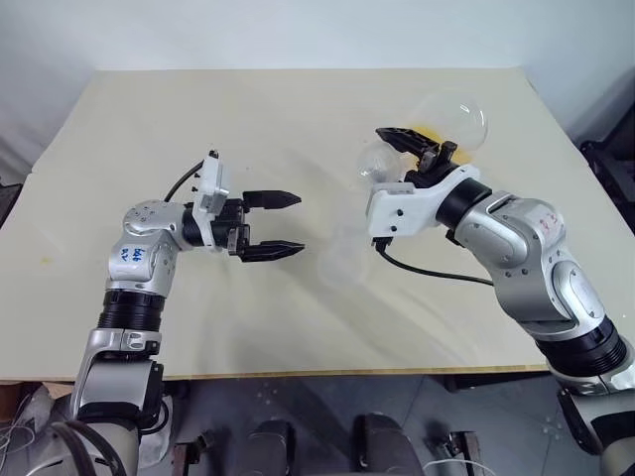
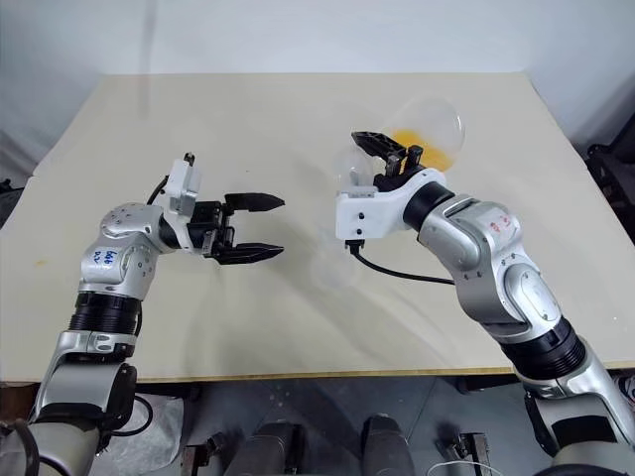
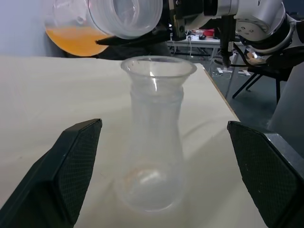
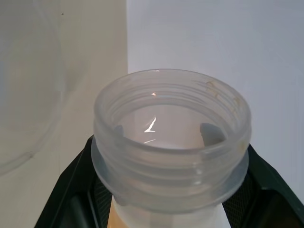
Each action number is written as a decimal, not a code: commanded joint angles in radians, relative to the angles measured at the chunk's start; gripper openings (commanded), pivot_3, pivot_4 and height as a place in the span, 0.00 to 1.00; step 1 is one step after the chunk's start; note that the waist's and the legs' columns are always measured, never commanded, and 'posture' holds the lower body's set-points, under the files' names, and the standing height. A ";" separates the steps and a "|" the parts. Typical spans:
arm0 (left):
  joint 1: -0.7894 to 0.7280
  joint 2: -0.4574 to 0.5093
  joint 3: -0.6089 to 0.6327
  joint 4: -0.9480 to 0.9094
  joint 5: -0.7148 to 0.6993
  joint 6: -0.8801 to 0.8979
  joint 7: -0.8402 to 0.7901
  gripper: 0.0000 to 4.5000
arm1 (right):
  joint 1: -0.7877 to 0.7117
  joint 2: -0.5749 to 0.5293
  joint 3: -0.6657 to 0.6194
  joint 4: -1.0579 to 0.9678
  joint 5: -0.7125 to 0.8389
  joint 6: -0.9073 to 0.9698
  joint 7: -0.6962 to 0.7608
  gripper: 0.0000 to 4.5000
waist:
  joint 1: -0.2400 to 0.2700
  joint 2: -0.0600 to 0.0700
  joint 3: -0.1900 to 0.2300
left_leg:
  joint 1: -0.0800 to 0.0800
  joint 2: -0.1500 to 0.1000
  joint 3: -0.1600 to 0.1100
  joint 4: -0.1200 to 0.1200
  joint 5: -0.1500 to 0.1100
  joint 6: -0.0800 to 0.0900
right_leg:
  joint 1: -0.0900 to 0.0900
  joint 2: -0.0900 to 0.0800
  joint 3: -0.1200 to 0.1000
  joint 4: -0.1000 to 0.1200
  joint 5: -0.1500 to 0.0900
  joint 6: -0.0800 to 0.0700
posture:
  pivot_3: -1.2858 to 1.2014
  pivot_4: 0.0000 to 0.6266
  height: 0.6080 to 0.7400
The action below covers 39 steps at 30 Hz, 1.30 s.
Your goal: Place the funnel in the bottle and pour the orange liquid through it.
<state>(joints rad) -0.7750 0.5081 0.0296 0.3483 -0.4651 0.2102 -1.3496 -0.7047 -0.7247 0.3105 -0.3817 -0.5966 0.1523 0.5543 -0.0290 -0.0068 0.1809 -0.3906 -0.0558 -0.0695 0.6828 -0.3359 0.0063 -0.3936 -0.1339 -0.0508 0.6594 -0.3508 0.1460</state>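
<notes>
The bottle (image 3: pixel 154 142) stands upright on the table, clear and empty, just right of my left gripper (image 1: pixel 298 225), whose open fingers (image 3: pixel 71 161) point at it without touching. Its flared clear top (image 3: pixel 158 69) looks like the funnel seated in the neck; the stem is not discernible. My right gripper (image 1: pixel 407 144) is shut on the neck (image 4: pixel 171 137) of a larger clear flask (image 1: pixel 451 124), tipped on its side. The flask's open mouth (image 3: pixel 126 16) hovers above and slightly beyond the bottle. The orange liquid (image 3: pixel 76 38) pools in the flask's round belly.
The beige table (image 1: pixel 198 119) spreads wide to the left and far side. Its right edge (image 1: pixel 556 129) runs close behind the held flask. A black cable (image 1: pixel 427 270) hangs from my right wrist low over the tabletop.
</notes>
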 commanded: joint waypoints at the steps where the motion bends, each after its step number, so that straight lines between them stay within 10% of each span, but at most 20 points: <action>1: 0.000 -0.004 0.008 -0.035 -0.010 -0.002 0.005 1.00 | -0.004 0.000 -0.031 -0.007 -0.033 -0.042 -0.011 0.55 | 0.000 0.000 0.000 | 0.000 0.000 0.000 0.000 0.000 0.000 | 0.000 0.000 0.000 0.000 0.000 0.000 | 0.52 0.24 1.00; 39: -0.022 -0.015 0.007 -0.010 -0.001 -0.014 0.008 1.00 | 0.004 -0.013 -0.082 0.055 -0.147 -0.227 -0.042 0.55 | -0.001 0.000 0.000 | 0.000 0.000 0.000 0.000 0.000 0.000 | 0.000 0.000 0.000 0.000 0.000 0.000 | 0.52 0.24 1.00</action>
<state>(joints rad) -0.7758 0.4898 0.0290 0.3549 -0.4647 0.2075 -1.3415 -0.6953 -0.7265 0.2963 -0.3049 -0.7322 -0.0657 0.5389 -0.0297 -0.0067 0.1809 -0.3906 -0.0558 -0.0693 0.6831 -0.3359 0.0062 -0.3936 -0.1339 -0.0508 0.6597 -0.3508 0.1460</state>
